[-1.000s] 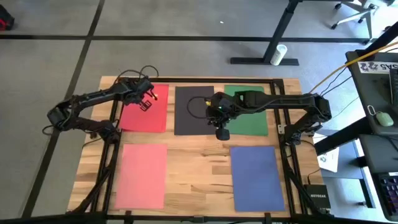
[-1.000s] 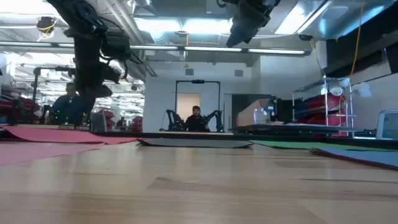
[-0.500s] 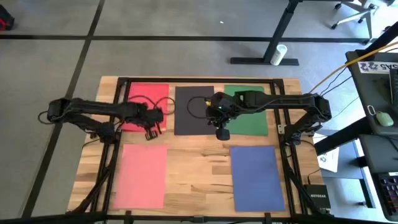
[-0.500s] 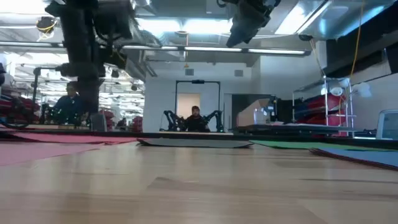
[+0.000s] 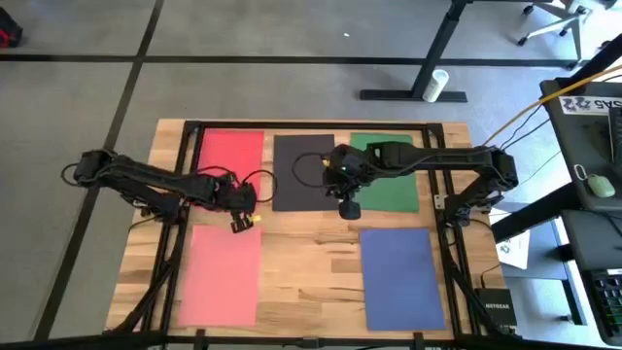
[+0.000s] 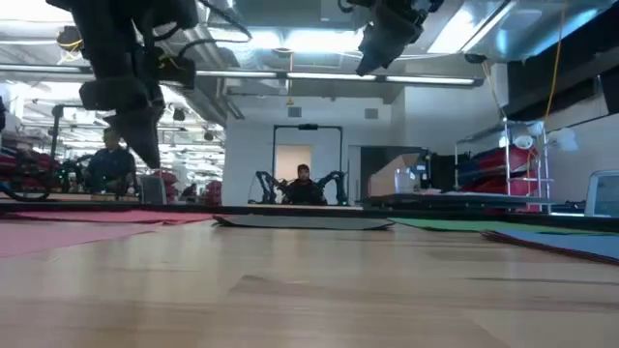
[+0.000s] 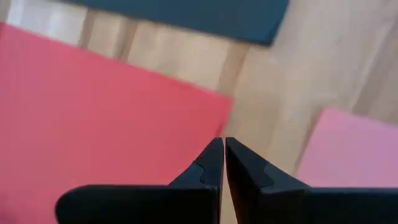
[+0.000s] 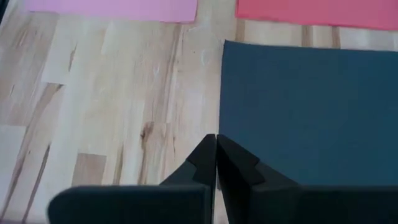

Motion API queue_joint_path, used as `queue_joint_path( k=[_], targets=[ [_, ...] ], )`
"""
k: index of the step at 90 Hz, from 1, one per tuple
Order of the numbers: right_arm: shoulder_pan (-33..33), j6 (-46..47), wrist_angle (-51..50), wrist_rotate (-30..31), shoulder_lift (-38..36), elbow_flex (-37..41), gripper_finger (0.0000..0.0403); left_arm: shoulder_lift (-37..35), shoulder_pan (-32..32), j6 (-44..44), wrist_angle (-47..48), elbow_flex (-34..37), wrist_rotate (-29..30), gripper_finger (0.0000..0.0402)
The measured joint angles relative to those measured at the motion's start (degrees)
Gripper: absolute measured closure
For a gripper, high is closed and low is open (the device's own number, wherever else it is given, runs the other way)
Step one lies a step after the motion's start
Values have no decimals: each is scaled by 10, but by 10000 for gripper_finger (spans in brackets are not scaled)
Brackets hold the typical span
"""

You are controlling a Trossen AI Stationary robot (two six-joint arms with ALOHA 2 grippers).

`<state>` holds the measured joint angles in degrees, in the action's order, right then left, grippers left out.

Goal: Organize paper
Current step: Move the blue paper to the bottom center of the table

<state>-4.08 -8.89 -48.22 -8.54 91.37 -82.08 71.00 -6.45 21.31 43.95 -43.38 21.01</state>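
Note:
Five sheets of paper lie flat on the wooden table: red [image 5: 231,163], black [image 5: 301,175] and green [image 5: 389,185] in the far row, pink [image 5: 222,274] and blue [image 5: 400,277] in the near row. My left gripper [image 5: 240,224] hangs shut above the gap between red and pink, at the red sheet's near right corner [image 7: 211,106]. It is clear of the table in the low view [image 6: 147,155]. My right gripper [image 5: 347,209] hangs shut, higher up [image 6: 370,58], over the black sheet's near right corner [image 8: 280,93].
Black frame rails [image 5: 439,175] run along the table's left, right and far sides. Bare wood [image 5: 311,272] lies between the pink and blue sheets. In the low view, people [image 6: 305,184] sit in the room beyond the table.
My left gripper has swung toward the table's near edge, from over the far part of the red sheet to its near right corner. The red sheet has shifted slightly and now lies flat; the other sheets have stayed where they were.

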Motion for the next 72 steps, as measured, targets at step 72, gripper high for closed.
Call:
queue_joint_path(
  k=[72],
  targets=[
    [179, 118, -3, 68, -129, 163, 403, 0, -184, 26, -459, 67, 36, 402]
  ],
)
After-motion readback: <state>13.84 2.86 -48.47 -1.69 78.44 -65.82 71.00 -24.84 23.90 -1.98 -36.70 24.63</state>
